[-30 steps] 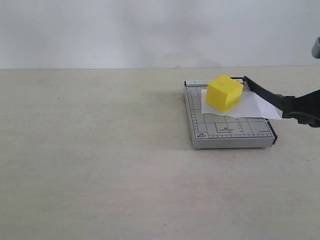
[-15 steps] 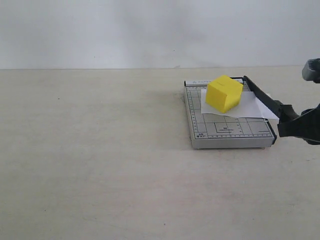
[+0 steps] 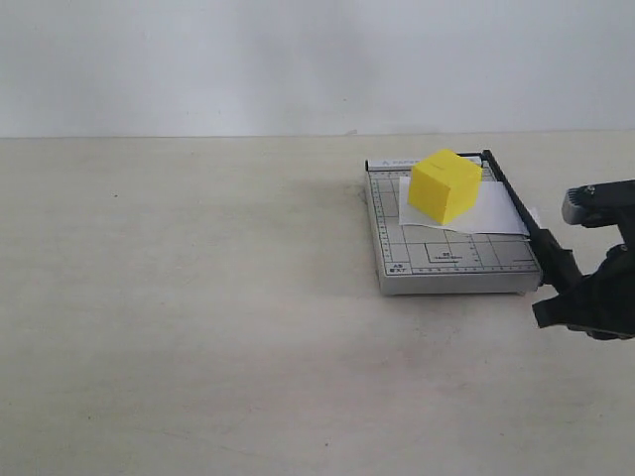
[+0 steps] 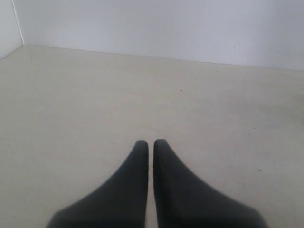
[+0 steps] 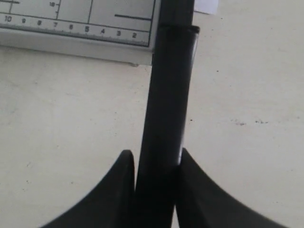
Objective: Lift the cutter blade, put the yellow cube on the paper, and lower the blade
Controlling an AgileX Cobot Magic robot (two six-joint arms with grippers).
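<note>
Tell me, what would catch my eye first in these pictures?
The bright yellow cube jumps out: it sits on a white paper lying on a grey gridded cutter base, right of the middle of a pale table. Along the base's right edge runs the black cutter blade, its handle end between the right arm's dark fingers.

Test bench (likely a lab): bare beige tabletop (image 3: 198, 327), blank white wall (image 3: 248, 59)
</note>
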